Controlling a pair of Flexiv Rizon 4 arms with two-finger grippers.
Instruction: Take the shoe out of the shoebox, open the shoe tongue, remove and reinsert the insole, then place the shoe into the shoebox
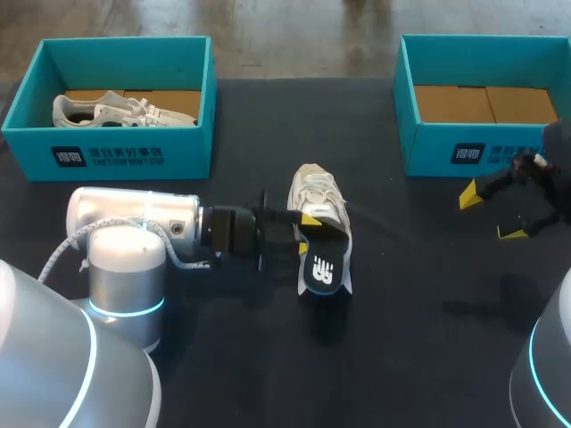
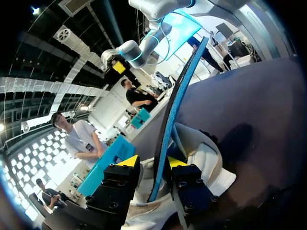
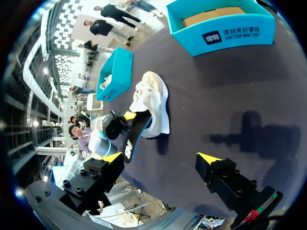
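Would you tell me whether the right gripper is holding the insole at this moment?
No, the right gripper hangs open and empty, while the left gripper has its fingers around the insole but not closed on it.

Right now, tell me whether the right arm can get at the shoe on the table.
Probably yes. The right gripper hangs open at the right, only bare table between it and the shoe. The left gripper has its fingers around the insole toward the toe, so the heel end looks free.

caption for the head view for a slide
Left gripper has its fingers loosely around the insole on edge at the white shoe on the dark table
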